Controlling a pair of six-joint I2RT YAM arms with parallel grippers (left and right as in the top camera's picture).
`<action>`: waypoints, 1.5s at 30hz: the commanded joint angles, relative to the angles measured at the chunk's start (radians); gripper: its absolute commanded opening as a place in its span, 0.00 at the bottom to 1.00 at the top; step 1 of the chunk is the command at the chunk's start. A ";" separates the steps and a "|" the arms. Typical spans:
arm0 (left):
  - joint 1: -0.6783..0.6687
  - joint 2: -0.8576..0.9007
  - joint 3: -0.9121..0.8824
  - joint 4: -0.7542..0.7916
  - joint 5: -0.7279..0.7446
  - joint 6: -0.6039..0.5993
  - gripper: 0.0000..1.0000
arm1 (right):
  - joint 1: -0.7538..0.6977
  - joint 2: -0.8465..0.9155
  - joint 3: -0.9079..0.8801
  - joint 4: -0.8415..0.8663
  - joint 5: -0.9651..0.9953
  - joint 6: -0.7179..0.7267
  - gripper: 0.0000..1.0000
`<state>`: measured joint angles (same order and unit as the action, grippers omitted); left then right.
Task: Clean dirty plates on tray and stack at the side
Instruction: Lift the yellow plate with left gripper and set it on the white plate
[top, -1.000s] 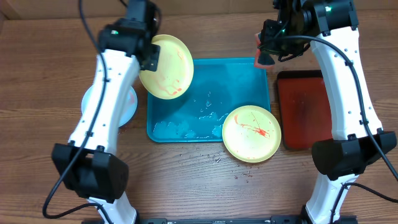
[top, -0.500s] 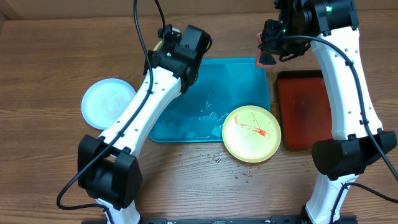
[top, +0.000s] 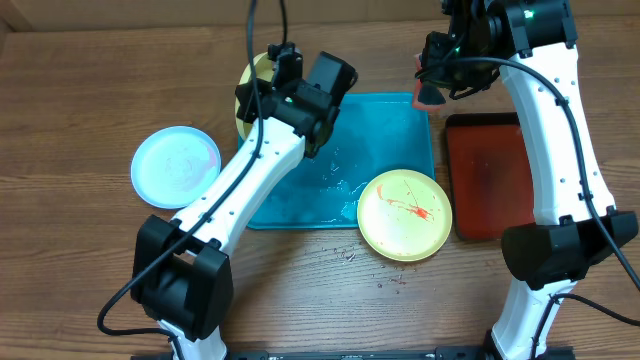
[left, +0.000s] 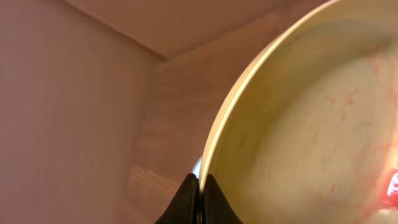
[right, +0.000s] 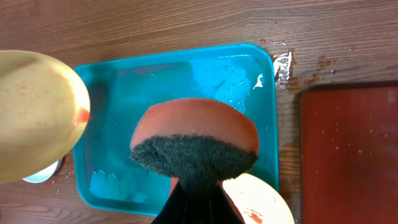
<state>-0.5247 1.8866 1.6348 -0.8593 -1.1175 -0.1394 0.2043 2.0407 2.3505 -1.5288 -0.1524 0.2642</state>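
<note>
Now that the smeared plate (left: 311, 124), pinched by the left hand (left: 199, 190), is swung away from the sponge (right: 194, 140) gripped in the right hand (right: 198, 198), setting it down is judged next.

**Surfaces and materials at my two arms.**
Table (top: 80, 290): grained wood, matt brown. Tray (top: 390, 130): smooth turquoise plastic, glossy where wet. Held plate (left: 298, 124): pale yellow plastic, satin, faintly smeared red. Blue plate (top: 176, 166): smooth pale plastic. Sponge (right: 194, 140): orange foam, fine-pored, faced with a coarse dark scouring pad. Red tray (top: 490, 180): dull dark plastic. My arm shells (top: 560, 120): smooth white plastic; my left fingers (left: 186, 200): matt black.
</note>
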 joint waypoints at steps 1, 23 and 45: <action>-0.035 -0.016 0.004 0.037 -0.175 0.113 0.04 | -0.004 -0.004 0.011 0.004 0.003 -0.002 0.04; 0.031 -0.026 0.005 -0.014 0.359 0.216 0.05 | -0.004 -0.004 0.011 0.000 0.003 -0.006 0.04; 0.961 -0.043 -0.110 -0.085 1.294 0.079 0.04 | -0.003 -0.004 0.011 -0.003 0.003 -0.006 0.04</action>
<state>0.3737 1.8271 1.6005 -1.0004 0.1097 -0.0067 0.2043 2.0407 2.3505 -1.5375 -0.1524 0.2615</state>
